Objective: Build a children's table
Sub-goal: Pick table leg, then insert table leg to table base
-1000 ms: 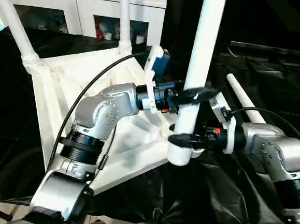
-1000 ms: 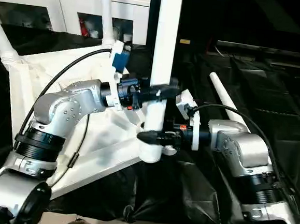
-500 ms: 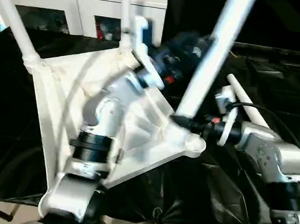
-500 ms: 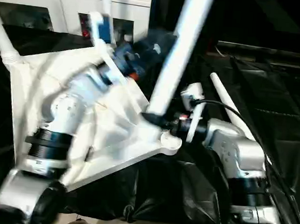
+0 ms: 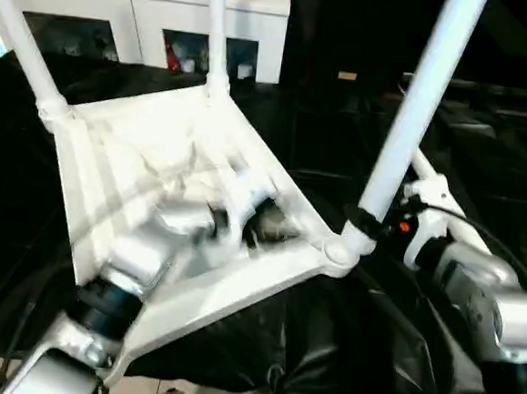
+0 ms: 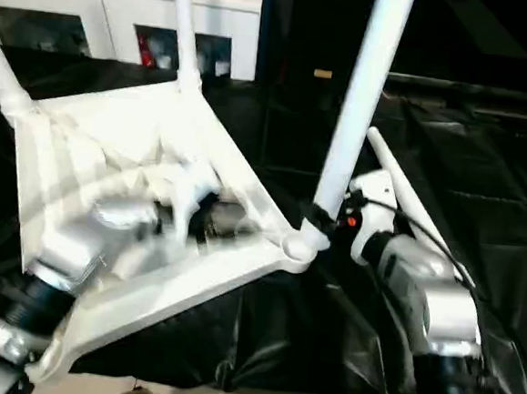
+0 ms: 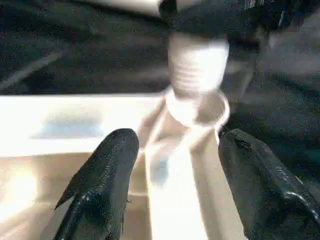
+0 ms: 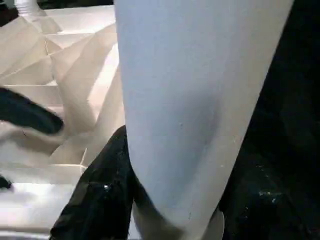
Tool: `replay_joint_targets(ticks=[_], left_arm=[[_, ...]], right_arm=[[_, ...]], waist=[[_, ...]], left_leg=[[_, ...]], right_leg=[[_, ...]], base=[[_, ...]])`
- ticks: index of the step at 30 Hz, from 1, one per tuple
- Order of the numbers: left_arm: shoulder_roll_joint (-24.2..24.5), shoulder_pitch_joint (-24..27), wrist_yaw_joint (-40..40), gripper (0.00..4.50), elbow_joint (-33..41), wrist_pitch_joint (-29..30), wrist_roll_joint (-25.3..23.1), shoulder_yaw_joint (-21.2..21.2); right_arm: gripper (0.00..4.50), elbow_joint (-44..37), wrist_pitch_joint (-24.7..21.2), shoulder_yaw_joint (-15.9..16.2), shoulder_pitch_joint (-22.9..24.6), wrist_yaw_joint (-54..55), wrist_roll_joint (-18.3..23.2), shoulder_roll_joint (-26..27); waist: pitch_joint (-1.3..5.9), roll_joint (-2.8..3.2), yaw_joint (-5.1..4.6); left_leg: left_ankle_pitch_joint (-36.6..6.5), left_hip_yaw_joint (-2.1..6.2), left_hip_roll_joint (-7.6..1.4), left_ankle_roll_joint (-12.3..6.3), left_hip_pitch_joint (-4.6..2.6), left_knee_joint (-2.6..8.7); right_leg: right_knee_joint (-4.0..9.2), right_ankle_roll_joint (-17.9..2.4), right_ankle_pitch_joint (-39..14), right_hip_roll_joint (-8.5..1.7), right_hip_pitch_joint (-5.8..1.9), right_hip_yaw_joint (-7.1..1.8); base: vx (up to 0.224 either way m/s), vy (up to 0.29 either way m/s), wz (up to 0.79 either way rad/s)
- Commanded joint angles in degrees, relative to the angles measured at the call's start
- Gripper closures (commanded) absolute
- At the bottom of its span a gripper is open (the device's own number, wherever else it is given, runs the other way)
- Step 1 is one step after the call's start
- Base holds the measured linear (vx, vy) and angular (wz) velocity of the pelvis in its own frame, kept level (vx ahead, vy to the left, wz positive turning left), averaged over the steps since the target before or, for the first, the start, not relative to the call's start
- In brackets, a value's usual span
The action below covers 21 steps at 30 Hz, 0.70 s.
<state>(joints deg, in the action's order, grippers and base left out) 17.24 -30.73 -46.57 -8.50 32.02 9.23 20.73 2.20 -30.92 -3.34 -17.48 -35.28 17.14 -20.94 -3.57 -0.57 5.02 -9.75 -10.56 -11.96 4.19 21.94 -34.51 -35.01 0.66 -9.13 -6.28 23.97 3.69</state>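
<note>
One leg [image 5: 416, 109] matters here: the right gripper [image 5: 363, 225] holds it low on the shaft, jaws clamped around it just above its threaded end [image 7: 196, 70]. That end sits just beside the near corner socket [image 5: 338, 252] of the upturned tabletop [image 5: 148, 160], close to the rim but not in it; the thread has not caught. The leg's long axis leans from beside the socket up and away toward the robot's right, not in line with the socket's bore, so the coming move turns on bringing the shaft upright before it is pressed or twisted home.

Two other legs [image 5: 24, 46] [image 5: 215, 29] stand in the far corner sockets, and a fourth [image 6: 401, 194] lies on the black-covered bench [image 5: 343, 349] beyond the right forearm.

The left gripper [image 7: 175, 180] is free, its jaws standing wide with nothing between them, low over the ribbed underside and pointing at the same socket from the tabletop's side. It is near the socket; the right arm alone carries the leg. A steadying hold on the tabletop looks the likely use for the left.
</note>
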Motion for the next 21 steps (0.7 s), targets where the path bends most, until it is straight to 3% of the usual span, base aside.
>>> replay_joint_targets(ticks=[1, 4, 13, 15, 18, 21], left_arm=[[0.9, 0.3, 0.9, 1.46, 1.7, 2.1, -2.5, 2.2], [1.3, 0.7, 1.1, 1.46, 2.8, 3.8, -2.2, 2.3], [0.1, 1.6, 0.2, 1.46, 7.7, 10.3, -0.2, 3.8], [-2.1, 1.8, 3.2, 1.46, 7.3, 9.0, -0.1, 1.4], [-5.6, 1.6, 11.5, 1.46, 5.1, 1.0, -1.1, -4.5], [-8.5, 2.3, 23.2, 1.46, 5.1, -5.6, -0.9, -14.5]], right_arm=[[2.62, -2.1, -0.5, -0.3, 0.4, 1.0, -0.4, -0.2], [2.62, -2.7, -0.6, -0.3, 1.0, 1.4, -0.3, -0.1], [2.62, -3.8, -1.4, -0.1, 1.9, 2.4, -0.3, -0.4], [2.62, -4.1, -1.4, 0.1, 1.9, 3.0, -0.5, -0.4], [2.62, -4.9, -1.0, 0.3, 2.1, 5.6, -2.2, -0.2], [2.62, -6.7, -2.0, -0.4, 2.3, 10.9, -3.1, 2.7]], waist=[[4.31, 0.39, -0.27], [4.31, 0.38, -0.57], [4.3, 0.54, -1.0], [4.36, 0.44, -1.12], [4.41, 0.29, -1.16], [4.44, 0.01, -1.68]], left_leg=[[-15.8, 0.17, -0.44, 1.39, -1.04, 4.45], [-16.0, 0.15, -0.18, 1.21, -0.95, 4.32], [-16.6, 0.3, -0.15, 0.97, -0.79, 4.39], [-16.3, 0.24, -0.14, 0.82, -0.69, 4.31], [-15.8, 0.34, -0.07, 0.54, -0.44, 4.26], [-15.5, 0.45, 0.12, 0.51, -0.13, 4.21]], right_leg=[[4.54, -8.4, -17.7, -0.95, -3.01, -1.54], [4.92, -7.6, -20.5, -0.95, -2.93, -1.54], [5.05, -7.7, -21.2, -0.76, -2.77, -1.43], [5.12, -7.8, -20.7, -0.74, -2.87, -1.42], [5.32, -7.2, -20.6, -0.75, -3.07, -1.28], [5.36, -6.1, -21.5, -0.71, -3.24, -1.07]], base=[[0.0, 0.0, 0.0], [0.0, 0.0, 0.0], [0.0, 0.0, 0.0], [0.0, 0.0, 0.0], [0.0, 0.0, 0.0], [0.0, 0.0, 0.0]])
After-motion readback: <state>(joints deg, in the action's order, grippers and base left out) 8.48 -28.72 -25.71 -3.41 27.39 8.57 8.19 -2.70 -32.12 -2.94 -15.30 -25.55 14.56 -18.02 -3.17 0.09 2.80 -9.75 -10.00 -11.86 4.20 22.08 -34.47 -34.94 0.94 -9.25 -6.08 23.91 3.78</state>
